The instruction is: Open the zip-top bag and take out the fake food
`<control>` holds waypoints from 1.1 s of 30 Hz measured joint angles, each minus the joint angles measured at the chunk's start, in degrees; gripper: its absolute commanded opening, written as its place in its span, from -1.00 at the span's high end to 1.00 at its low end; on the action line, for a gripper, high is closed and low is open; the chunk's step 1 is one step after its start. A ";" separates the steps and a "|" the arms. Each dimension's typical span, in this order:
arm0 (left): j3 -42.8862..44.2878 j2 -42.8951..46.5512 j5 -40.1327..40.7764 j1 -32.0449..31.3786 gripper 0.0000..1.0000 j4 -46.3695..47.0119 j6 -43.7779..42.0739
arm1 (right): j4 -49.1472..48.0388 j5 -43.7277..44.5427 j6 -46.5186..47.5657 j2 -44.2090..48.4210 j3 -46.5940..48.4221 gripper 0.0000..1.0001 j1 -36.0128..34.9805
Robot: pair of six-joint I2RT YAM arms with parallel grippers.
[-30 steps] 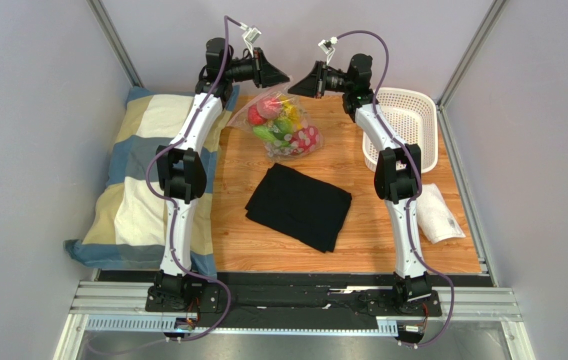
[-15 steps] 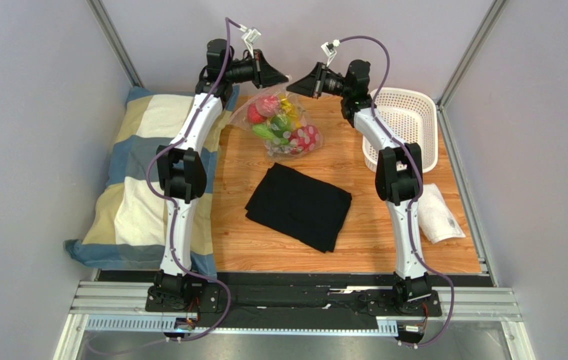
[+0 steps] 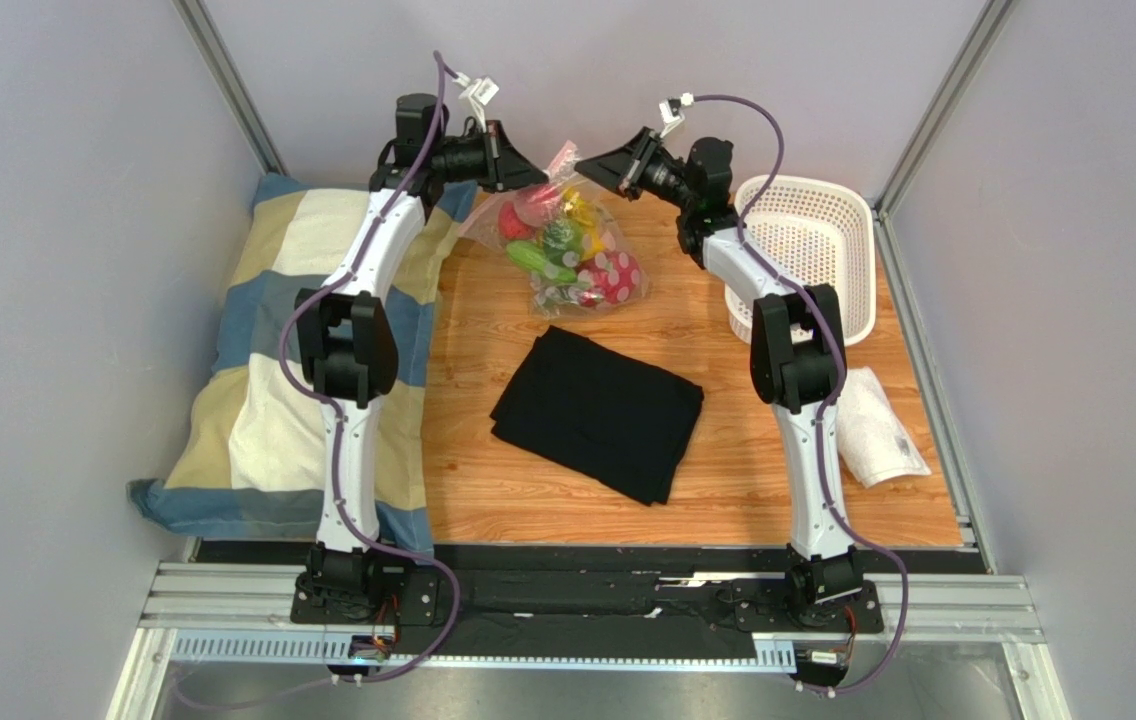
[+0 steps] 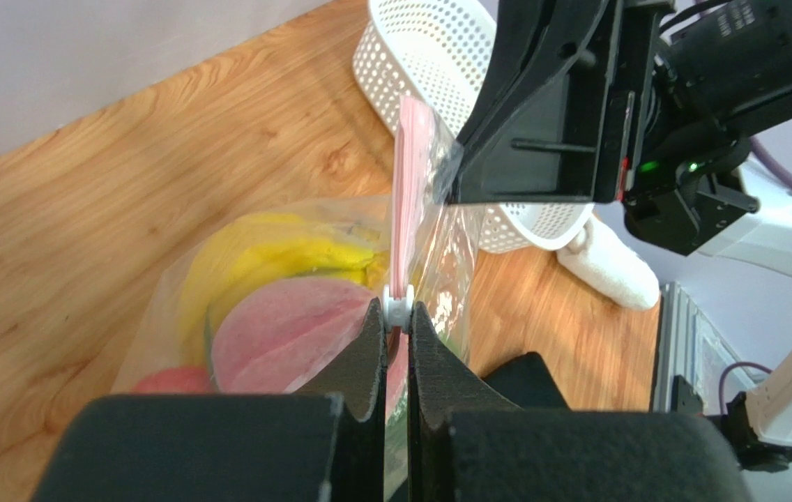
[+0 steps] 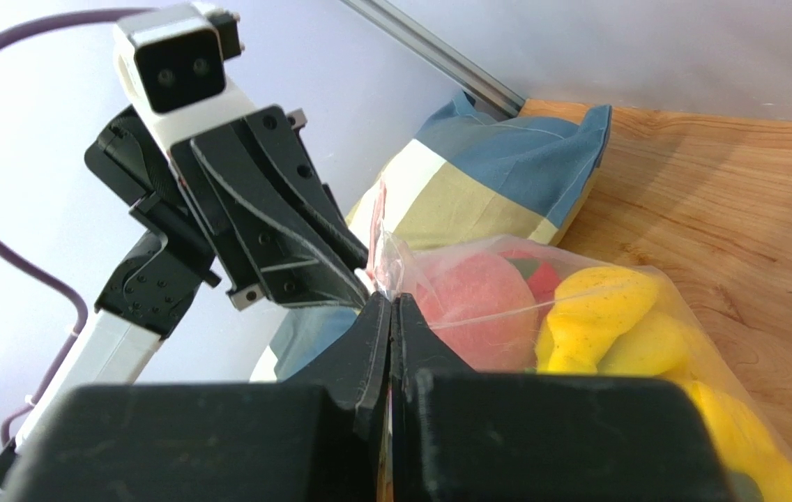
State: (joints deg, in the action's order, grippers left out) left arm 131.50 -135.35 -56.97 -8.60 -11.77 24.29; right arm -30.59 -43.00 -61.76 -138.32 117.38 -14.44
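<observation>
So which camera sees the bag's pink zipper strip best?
The left wrist camera: the pink zipper strip runs up the middle, close and clear. The top camera shows only a tiny pink sliver; the right wrist camera barely shows its edge.

Bright, even light is washing the pale wooden counter (image 3: 732, 480), throwing soft shadows; nearest black tool fingers (image 4: 364, 356) are showing blurred
</observation>
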 measured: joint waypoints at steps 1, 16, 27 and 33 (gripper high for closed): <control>-0.35 0.46 0.76 0.00 1.00 -1.33 -1.14 | 0.20 0.26 -0.37 -0.02 0.07 1.00 0.04; -22.95 19.50 8.59 3.45 1.00 -14.21 -11.56 | 6.43 1.66 -0.83 0.87 0.11 1.00 4.66; -36.57 29.18 6.56 0.59 1.00 -9.42 -4.68 | 29.20 2.64 0.57 -2.60 16.13 -0.07 5.07; -38.40 31.54 8.68 -7.98 1.00 -4.44 2.64 | 55.69 12.26 5.62 4.79 13.25 -0.71 5.11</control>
State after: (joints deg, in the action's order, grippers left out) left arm 93.10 -103.81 -48.29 -16.58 -16.21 26.94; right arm 25.10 -30.74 -56.14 -133.53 130.63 -9.32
